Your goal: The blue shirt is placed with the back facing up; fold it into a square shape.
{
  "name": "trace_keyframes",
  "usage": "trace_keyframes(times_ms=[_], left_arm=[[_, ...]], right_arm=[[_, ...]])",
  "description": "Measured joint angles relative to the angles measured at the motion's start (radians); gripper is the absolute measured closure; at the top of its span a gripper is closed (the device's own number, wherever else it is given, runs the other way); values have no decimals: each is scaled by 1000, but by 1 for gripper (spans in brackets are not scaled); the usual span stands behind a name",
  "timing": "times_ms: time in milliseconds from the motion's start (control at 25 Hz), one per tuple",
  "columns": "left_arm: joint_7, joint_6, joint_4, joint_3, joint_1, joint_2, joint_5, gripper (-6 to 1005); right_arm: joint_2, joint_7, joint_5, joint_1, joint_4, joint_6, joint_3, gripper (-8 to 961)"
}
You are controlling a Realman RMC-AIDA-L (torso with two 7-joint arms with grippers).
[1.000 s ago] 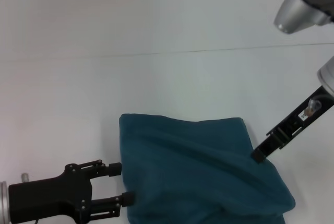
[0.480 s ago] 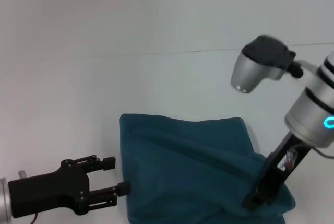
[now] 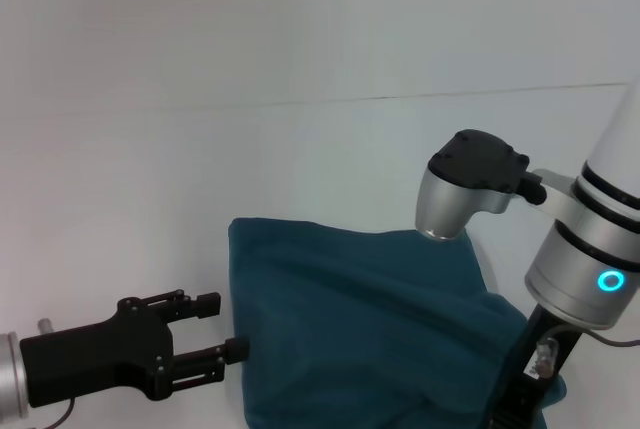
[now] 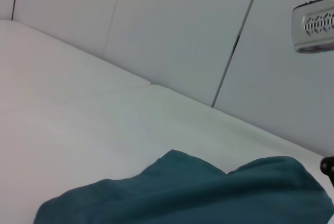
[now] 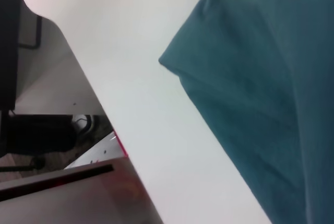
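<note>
Shirt: the blue shirt [image 3: 375, 329] lies on the white surface [image 3: 300, 149] in the near middle of the scene, already folded into a compact, roughly four-sided bundle. Its far edge and left edge run fairly straight; the near right corner bulges out past the rest, and a diagonal ridge crosses the top layer.

Left end effector: the left end effector [image 3: 214, 340] sits low at the near left, a little above the surface, its two black fingers apart and pointing right. The lower fingertip is above the shirt's left edge, not touching it; the upper one is a little clear of the cloth. It holds nothing.

Right end effector: the right arm [image 3: 575, 269] stands over the near right corner of the shirt. Its end effector [image 3: 505, 414] reaches down to the cloth at the picture's bottom edge; whether its fingers are apart or together cannot be told.

Right wrist view: shows the shirt's [image 5: 261, 78] corner lying on the surface, near the surface's edge.

Step in hand: judged from the lie of the cloth, the main folds are done and this is the tidying stage, working on the right side.

Next move calls for: bringing the bulging near right corner inward and flattening the ridge, so all four sides match; the left side may need only a light nudge to stay straight.
</note>
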Motion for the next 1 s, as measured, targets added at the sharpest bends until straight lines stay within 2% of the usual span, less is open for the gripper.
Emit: trace_keyframes(times_ms=[240, 600, 1000], left_arm=[[2, -13, 0, 1, -3, 0, 3, 282], [3, -13, -1, 4, -6, 0, 5, 282], [3, -27, -11, 11, -9, 1, 5, 282]], right_arm=[[3, 63, -88, -10, 2, 104, -12, 953], [4, 108, -86, -31, -3, 237, -1, 954], [4, 113, -59, -40, -5, 234, 17, 917]])
